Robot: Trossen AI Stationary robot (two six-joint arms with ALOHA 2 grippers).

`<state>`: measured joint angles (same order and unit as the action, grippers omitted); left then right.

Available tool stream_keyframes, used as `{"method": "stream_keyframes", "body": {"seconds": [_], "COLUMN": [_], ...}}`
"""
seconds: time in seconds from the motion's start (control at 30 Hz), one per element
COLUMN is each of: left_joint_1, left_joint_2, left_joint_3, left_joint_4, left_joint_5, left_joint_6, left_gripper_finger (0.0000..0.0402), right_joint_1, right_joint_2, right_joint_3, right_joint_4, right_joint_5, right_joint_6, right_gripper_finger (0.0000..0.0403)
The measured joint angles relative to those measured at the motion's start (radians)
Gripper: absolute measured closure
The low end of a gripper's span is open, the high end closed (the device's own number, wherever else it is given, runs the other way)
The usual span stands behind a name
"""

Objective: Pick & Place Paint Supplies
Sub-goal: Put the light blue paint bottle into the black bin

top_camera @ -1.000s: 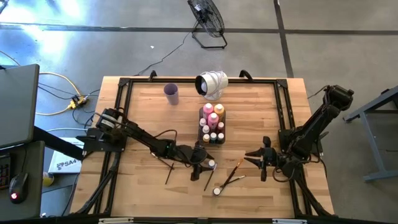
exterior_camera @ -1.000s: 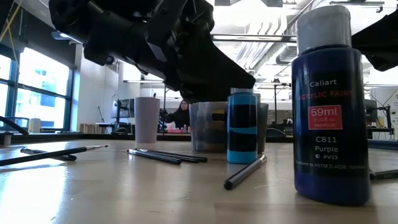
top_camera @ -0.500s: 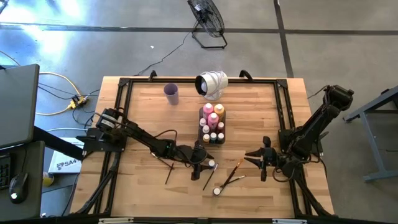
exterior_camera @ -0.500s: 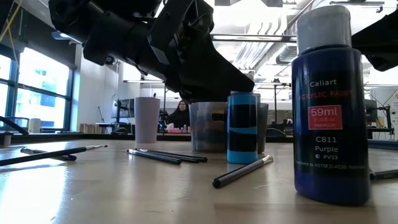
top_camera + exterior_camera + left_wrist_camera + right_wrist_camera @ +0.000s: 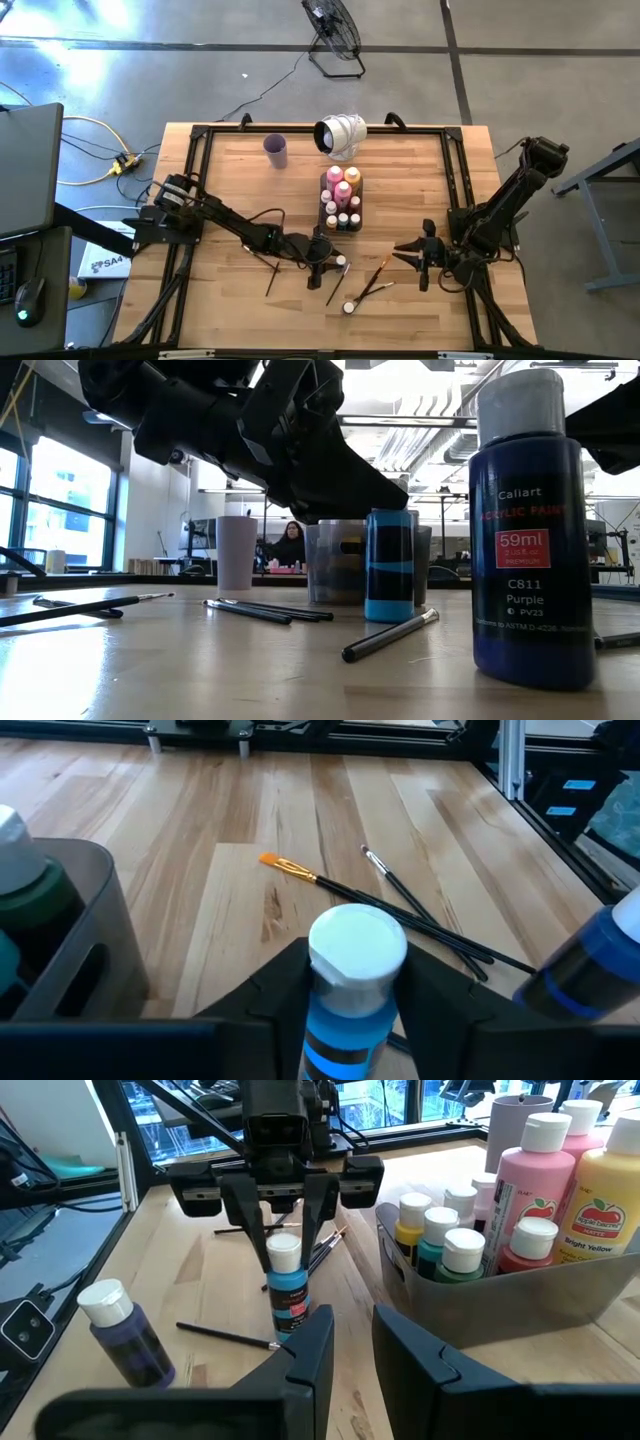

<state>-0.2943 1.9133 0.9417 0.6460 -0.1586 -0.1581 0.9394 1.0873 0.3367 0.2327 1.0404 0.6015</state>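
Blue bottle (image 5: 352, 982) between closer fingers (image 5: 436, 992)

We saw a grey polished concrete floor (image 5: 520, 60) crossed by dark seams, with a black floor fan (image 5: 333, 32) standing beyond the pale wooden plank worktop (image 5: 400, 190). Yellow and white cables (image 5: 95, 150) trailed across the floor at one side. Level across the worktop, tall windows (image 5: 50, 510) let in daylight, bright ceiling lights (image 5: 400, 380) glared overhead, and a seated person (image 5: 290, 545) showed far back.
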Motion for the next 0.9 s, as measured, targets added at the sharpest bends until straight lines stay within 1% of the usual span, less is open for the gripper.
{"method": "stream_keyframes", "body": {"seconds": [0.23, 0.47, 0.7, 0.9], "left_joint_1": [0.0, 0.0, 0.0, 0.0], "left_joint_2": [0.0, -0.001, -0.032, -0.083], "left_joint_3": [0.0, 0.0, 0.0, -0.001], "left_joint_4": [-0.002, -0.005, -0.035, -0.124], "left_joint_5": [0.001, 0.001, 0.001, -0.027], "left_joint_6": [0.005, 0.008, 0.023, 0.022], "left_gripper_finger": [0.0281, 0.0282, 0.0277, 0.0277], "right_joint_1": [0.0, 0.0, 0.0, 0.0], "right_joint_2": [0.0, 0.0, 0.0, 0.0], "right_joint_3": [0.0, 0.0, 0.0, 0.0], "right_joint_4": [-0.027, -0.027, -0.027, -0.027], "right_joint_5": [0.0, 0.0, 0.0, 0.0], "right_joint_6": [0.008, 0.008, 0.008, 0.008], "right_gripper_finger": [0.0339, 0.0339, 0.0339, 0.0339]}}
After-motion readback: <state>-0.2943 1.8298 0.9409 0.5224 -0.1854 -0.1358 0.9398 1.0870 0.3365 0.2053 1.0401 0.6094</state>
